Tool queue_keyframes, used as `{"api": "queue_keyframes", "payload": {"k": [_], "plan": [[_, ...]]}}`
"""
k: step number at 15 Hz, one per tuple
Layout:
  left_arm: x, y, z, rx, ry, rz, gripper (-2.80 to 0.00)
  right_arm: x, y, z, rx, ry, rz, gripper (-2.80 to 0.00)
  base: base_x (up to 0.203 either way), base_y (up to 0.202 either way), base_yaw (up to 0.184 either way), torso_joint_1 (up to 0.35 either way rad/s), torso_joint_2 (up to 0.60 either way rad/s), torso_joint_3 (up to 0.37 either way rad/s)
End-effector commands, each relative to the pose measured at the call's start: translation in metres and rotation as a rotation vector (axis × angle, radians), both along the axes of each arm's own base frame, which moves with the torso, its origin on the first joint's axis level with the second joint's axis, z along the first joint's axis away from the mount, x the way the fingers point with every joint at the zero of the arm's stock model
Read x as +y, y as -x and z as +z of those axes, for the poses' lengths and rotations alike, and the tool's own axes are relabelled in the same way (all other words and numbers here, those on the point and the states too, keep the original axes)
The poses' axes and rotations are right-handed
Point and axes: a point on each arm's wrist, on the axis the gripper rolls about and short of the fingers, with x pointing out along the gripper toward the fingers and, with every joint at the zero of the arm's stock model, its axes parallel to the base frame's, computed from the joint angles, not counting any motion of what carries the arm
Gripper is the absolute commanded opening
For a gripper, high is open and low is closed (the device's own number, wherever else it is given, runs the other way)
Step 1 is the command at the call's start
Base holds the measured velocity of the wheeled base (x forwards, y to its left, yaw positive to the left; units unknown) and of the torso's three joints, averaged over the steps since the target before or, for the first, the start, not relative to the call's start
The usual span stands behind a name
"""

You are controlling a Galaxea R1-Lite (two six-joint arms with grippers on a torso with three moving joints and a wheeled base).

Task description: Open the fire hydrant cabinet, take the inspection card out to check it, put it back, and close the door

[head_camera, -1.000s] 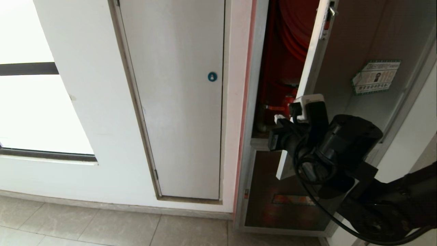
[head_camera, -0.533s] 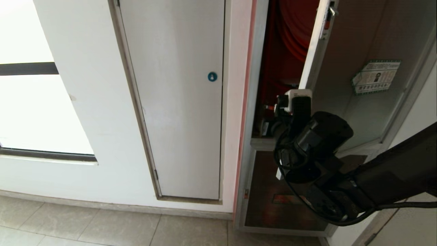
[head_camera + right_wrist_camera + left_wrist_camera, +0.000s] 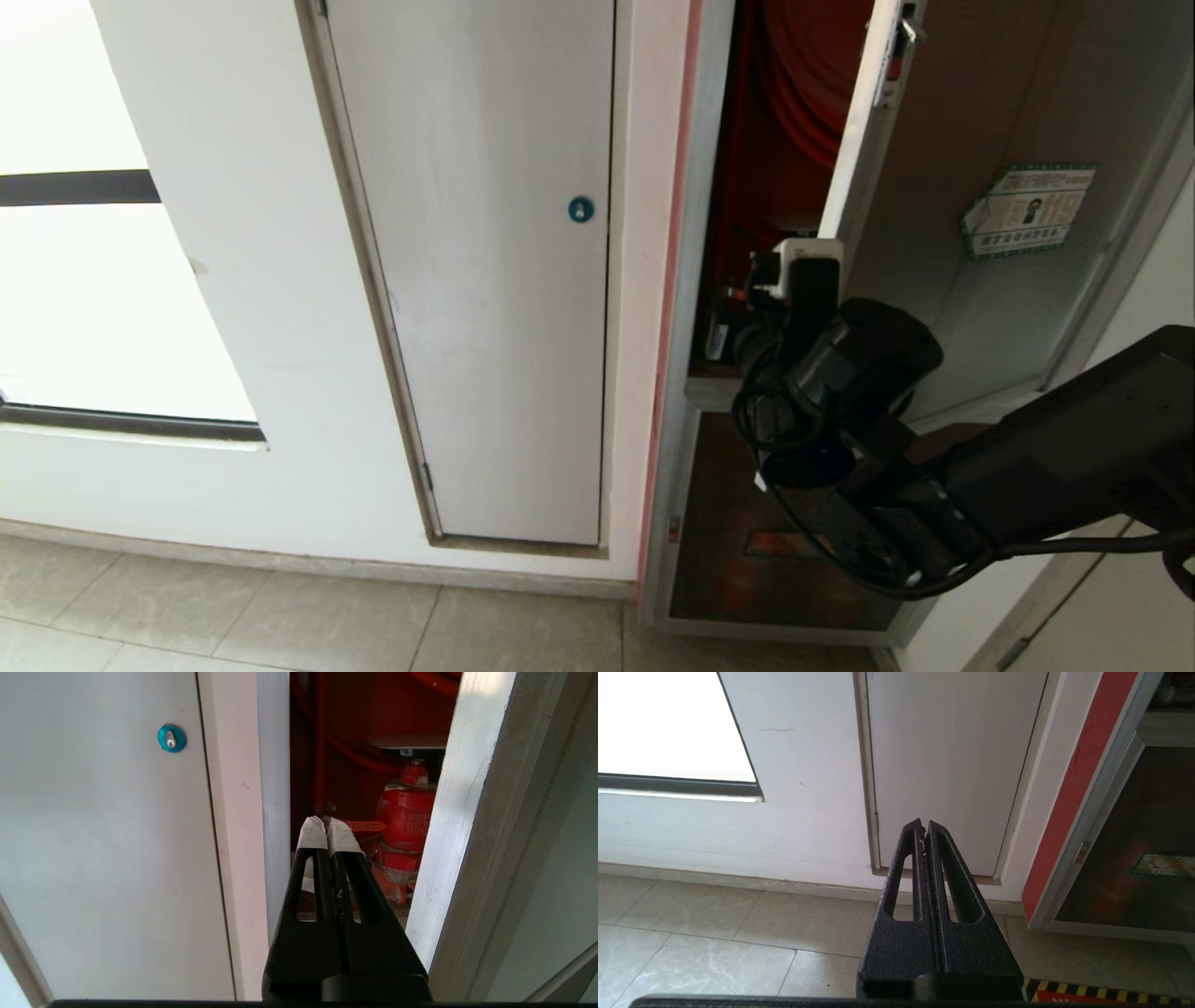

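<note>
The fire hydrant cabinet point(image 3: 698, 280) stands at the right, its red inside showing the hose reel point(image 3: 803, 84). Its tinted glass door point(image 3: 962, 121), bearing a green-and-white sticker point(image 3: 1027, 210), hangs part-way open. My right gripper point(image 3: 735, 338) is shut on nothing, and its taped tips point(image 3: 327, 828) sit in the gap between the frame and the door's edge point(image 3: 460, 812), pointing at the red valve point(image 3: 405, 821). A pale scrap point(image 3: 307, 884) lies low beside the valve, half behind my fingers; I cannot tell whether it is the inspection card. My left gripper point(image 3: 923, 828) hangs shut and parked above the floor.
Left of the cabinet is a white panel door with a round blue lock point(image 3: 581, 209). A bright window point(image 3: 93, 280) is further left. Below the cabinet sits a smaller dark glass panel with an orange label point(image 3: 794, 546). The floor point(image 3: 280, 607) is tiled.
My right arm has stretched forward and up to the left, carrying the shut gripper from in front of the door's edge into the gap. The door and the left arm have stayed put.
</note>
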Motion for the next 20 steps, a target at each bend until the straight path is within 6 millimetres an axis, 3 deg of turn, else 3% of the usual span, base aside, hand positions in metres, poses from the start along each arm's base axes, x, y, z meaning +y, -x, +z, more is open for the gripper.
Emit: {"api": "queue_keyframes", "payload": {"k": [1, 5, 9, 15, 20], "plan": [[0.000, -0.001, -0.002, 0.007, 0.001, 0.001, -2.80, 0.002, -0.003, 0.000, -0.008, -0.011, -0.014, -2.80, 0.000, 0.000, 0.000, 0.000, 0.00, 0.000], [0.000, -0.001, -0.002, 0.007, 0.001, 0.001, -2.80, 0.010, -0.016, -0.002, -0.017, -0.022, -0.063, -2.80, 0.000, 0.000, 0.000, 0.000, 0.00, 0.000], [0.000, -0.001, -0.002, 0.007, 0.001, 0.001, -2.80, 0.013, -0.027, 0.009, -0.044, -0.033, -0.116, -2.80, 0.000, 0.000, 0.000, 0.000, 0.00, 0.000], [0.000, -0.001, -0.002, 0.007, 0.001, 0.001, -2.80, -0.003, -0.041, 0.010, -0.037, -0.026, -0.202, -2.80, 0.000, 0.000, 0.000, 0.000, 0.00, 0.000], [0.000, -0.001, -0.002, 0.007, 0.001, 0.001, -2.80, -0.007, -0.041, 0.013, -0.042, -0.028, -0.206, -2.80, 0.000, 0.000, 0.000, 0.000, 0.00, 0.000]]}}
